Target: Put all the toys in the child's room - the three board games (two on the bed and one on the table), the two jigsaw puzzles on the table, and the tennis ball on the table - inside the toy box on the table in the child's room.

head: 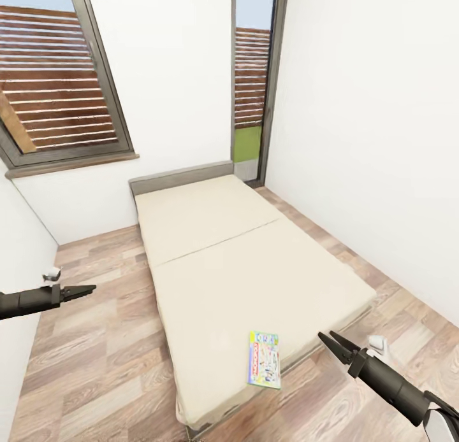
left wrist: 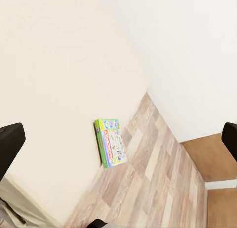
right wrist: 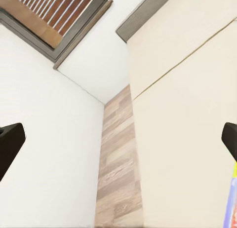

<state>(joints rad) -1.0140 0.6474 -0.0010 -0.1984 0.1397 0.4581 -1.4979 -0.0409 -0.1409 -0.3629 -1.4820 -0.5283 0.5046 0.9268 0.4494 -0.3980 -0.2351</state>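
- A cream bed with a grey frame is seen from the head camera, set lengthwise on a wood-plank floor between white walls.
- A green board game is laid flat on the mattress, close to the middle of the bed's near edge, jutting a little past it.
- The same board game is caught by the left wrist camera, lying beside the mattress edge where the bed meets the floor.
- The left gripper is held out over the floor to the left of the bed, well apart from the game; its fingers look drawn nearly together in the head view, while the left wrist view shows dark finger tips at opposite edges, so how far it is parted cannot be told. Nothing is held in it.
- The right gripper is held near the bed's near right corner, just beside the game but not touching it; its fingers are parted in a narrow V and nothing is gripped.
- In the right wrist view, the bed, a strip of floor and a slatted window are shown.
- A window and a tall glazed door are set in the far wall.
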